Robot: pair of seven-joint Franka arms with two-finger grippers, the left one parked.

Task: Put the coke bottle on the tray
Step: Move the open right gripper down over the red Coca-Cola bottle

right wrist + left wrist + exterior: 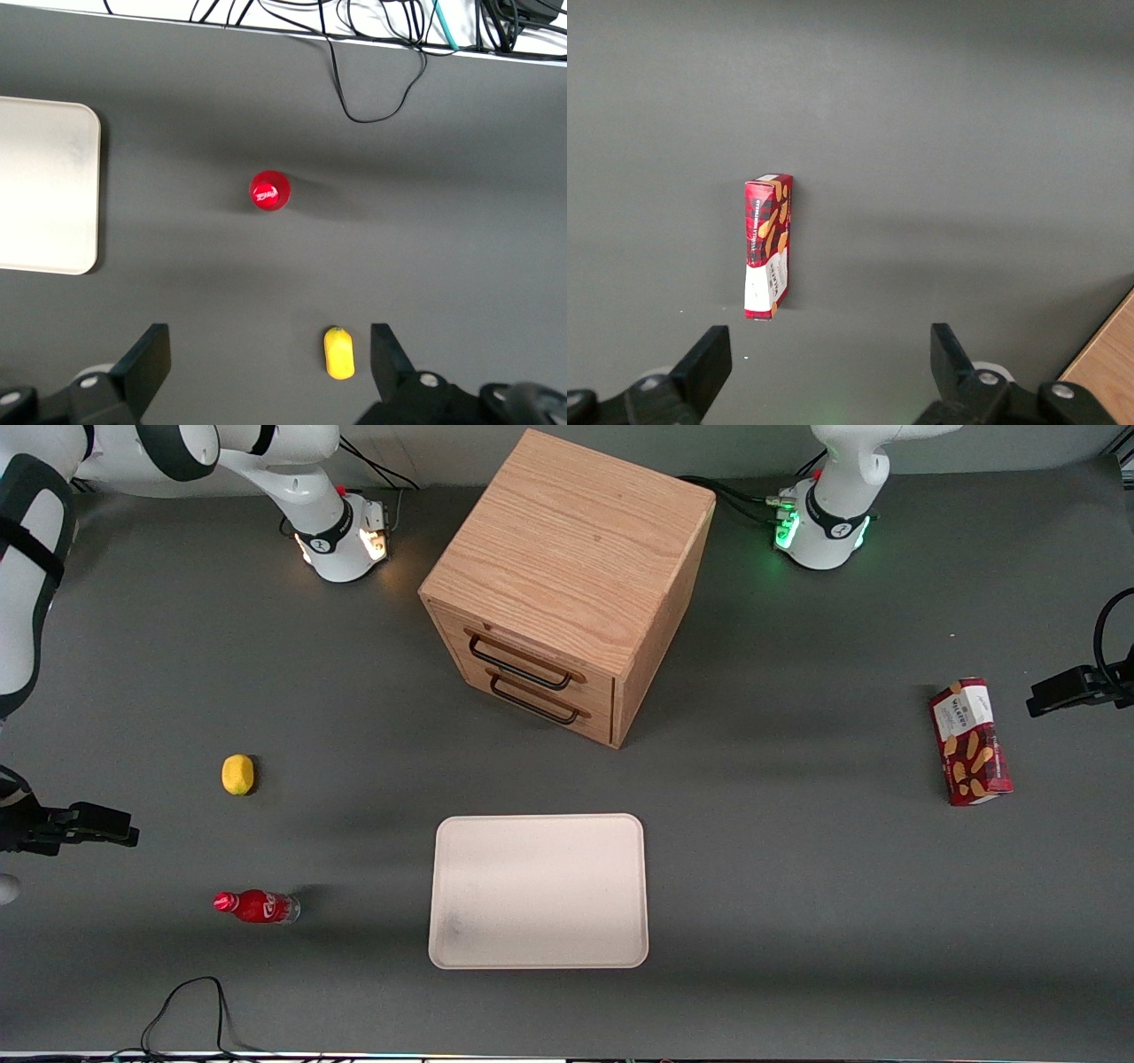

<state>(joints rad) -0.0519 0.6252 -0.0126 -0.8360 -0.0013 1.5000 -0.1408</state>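
We are seeing the coke bottle (256,906) standing upright on the worktop (797,921), well apart from the tray (539,890), toward the working arm's end. A lemon (237,774) is lying farther from the front camera. The end effector (270,363) is hanging high above, fingers (146,359) spread apart, gripping nothing.
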